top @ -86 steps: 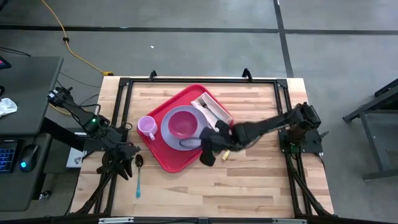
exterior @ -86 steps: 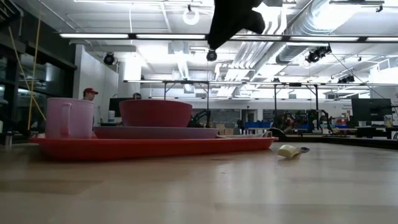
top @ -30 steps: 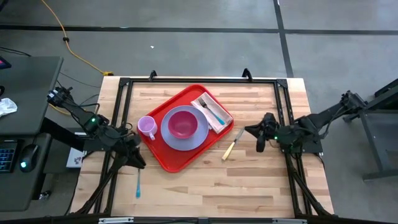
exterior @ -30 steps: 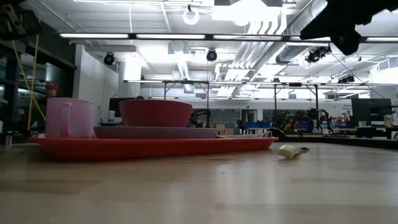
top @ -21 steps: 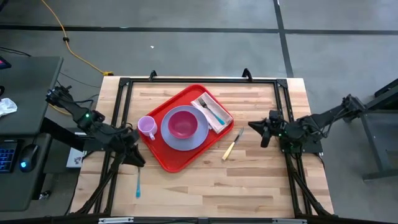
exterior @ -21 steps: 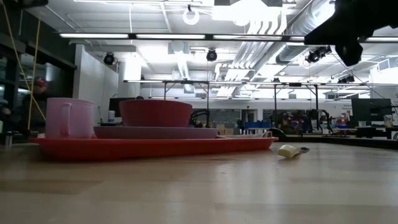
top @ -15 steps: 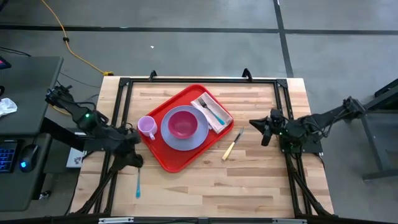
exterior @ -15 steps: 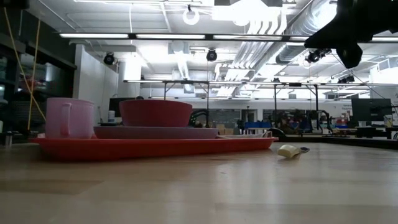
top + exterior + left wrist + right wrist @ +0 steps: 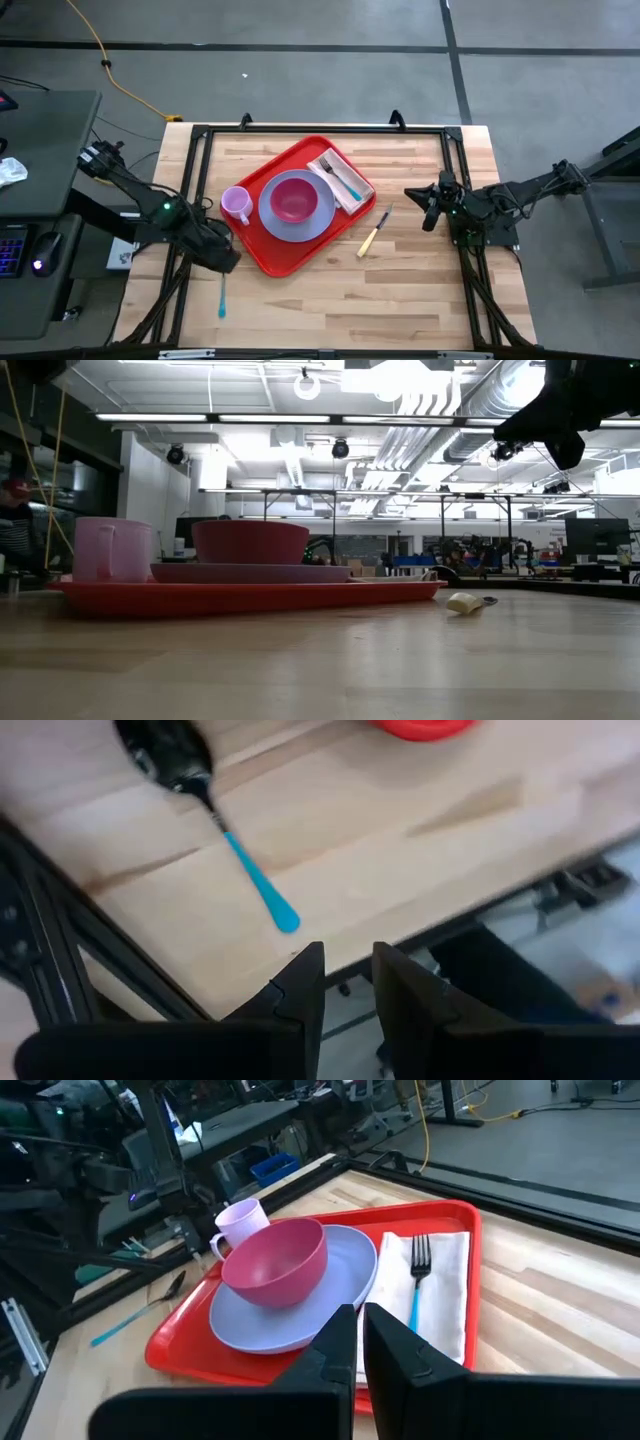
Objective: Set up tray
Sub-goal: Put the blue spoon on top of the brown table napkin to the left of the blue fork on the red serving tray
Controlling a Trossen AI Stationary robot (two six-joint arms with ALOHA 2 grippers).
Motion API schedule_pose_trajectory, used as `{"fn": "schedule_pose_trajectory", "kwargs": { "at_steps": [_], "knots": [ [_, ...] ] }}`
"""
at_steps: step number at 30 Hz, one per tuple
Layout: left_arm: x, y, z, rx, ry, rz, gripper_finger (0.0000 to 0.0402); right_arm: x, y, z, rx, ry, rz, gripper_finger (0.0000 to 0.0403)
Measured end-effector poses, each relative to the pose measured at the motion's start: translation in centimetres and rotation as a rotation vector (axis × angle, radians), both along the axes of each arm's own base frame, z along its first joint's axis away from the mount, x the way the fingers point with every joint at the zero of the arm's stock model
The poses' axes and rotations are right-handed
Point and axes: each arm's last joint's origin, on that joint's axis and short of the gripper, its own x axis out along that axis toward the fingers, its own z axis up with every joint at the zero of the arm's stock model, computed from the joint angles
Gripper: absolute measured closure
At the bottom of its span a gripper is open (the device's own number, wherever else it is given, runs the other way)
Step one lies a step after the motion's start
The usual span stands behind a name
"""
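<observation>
The left hand (image 9: 345, 982), fingers slightly parted and empty, is hovering over the spoon (image 9: 215, 820) beside the tray (image 9: 265, 250), seemingly preparing to lower and grasp it.

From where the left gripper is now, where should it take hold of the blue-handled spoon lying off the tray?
Probably the thin blue handle of the blue-handled spoon, near its middle, coming straight down. It lies flat on the wooden table, clear of the red plastic tray, so fingers can straddle it crosswise. The left gripper is open beside it.
</observation>
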Motion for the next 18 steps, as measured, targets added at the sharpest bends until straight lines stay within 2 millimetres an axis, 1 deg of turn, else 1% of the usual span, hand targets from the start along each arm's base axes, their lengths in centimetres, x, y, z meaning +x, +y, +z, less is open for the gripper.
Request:
{"fn": "schedule_pose_trajectory", "kwargs": {
  "at_steps": [6, 10, 12, 15, 18],
  "knots": [
    [1.2, -1.1, -1.8, 0.047, 0.126, 0.084, 0.0284, -0.2, 0.0, -0.3, 0.002, 0.027, 0.014, 0.0403],
    [1.0, -2.2, -3.9, 0.097, 0.233, 0.124, 0.0284, -0.2, 0.0, -0.3, 0.003, 0.031, 0.023, 0.0403],
    [0.4, -2.9, -4.7, 0.112, 0.272, 0.147, 0.0284, -0.2, 0.0, -0.3, 0.005, 0.035, 0.032, 0.0403],
    [-0.5, -3.9, -5.4, 0.132, 0.25, 0.192, 0.0284, -0.2, 0.1, -0.3, 0.011, 0.041, 0.067, 0.0403],
    [-1.0, -4.7, -6.2, 0.148, 0.181, 0.256, 0.0284, -0.2, 0.2, -0.3, 0.01, 0.046, 0.09, 0.0402]
  ]
}}
